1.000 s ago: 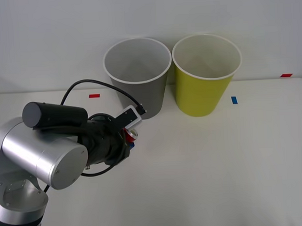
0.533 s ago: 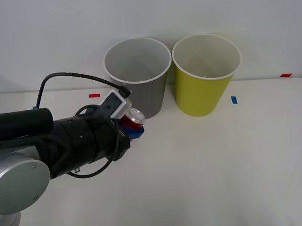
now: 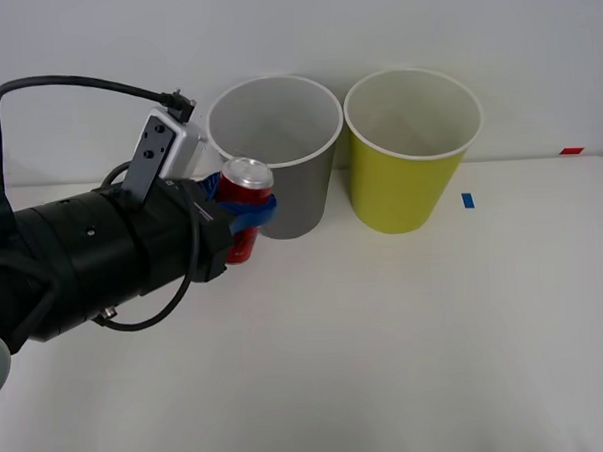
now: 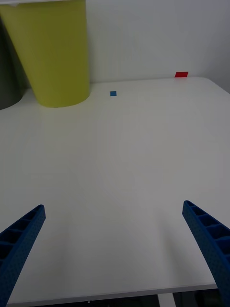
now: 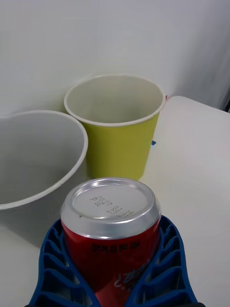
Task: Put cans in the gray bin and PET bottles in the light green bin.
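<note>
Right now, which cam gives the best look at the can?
Left wrist view: the can sits close up, upright, silver top and red body clear, clamped in the left gripper. In the front view it looks small beside the gray bin, its middle hidden by the gripper.

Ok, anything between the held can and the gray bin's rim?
Nothing. In the left wrist view, the red can in the left gripper sits just short of the gray bin, gap bare.

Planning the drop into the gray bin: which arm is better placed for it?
Left. The left gripper is shut on the red can, raised beside the gray bin near its rim. The right gripper is open over bare table, holding nothing.
</note>
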{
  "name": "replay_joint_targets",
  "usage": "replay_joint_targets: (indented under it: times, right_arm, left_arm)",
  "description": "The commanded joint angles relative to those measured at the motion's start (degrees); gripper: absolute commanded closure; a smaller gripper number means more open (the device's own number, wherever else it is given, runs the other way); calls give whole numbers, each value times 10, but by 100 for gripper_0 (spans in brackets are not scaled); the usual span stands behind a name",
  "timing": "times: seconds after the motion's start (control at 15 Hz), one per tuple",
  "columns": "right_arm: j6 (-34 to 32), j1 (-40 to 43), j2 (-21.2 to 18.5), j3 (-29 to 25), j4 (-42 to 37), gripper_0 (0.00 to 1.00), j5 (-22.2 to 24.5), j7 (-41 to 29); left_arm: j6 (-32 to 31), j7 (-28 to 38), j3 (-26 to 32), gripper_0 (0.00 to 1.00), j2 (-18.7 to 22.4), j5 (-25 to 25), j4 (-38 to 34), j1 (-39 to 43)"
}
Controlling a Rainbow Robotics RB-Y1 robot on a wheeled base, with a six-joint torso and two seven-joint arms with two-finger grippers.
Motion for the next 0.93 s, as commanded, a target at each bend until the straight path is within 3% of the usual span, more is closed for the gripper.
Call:
replay_joint_targets:
  times: [0.07,0.53,0.8,0.93]
  right_arm:
    - [0,0,0,0,0,0,0,0]
    - [0,0,0,0,0,0,0,0]
    - [0,0,0,0,0,0,0,0]
    - [0,0,0,0,0,0,0,0]
  left_arm:
    - [0,9,35,100,2,5,1,-46]
    - [0,39,100,100,-26,17,60,-160]
    - [-41,54,101,100,-35,5,139,-205]
    - [-75,56,85,100,-44,-24,181,-226]
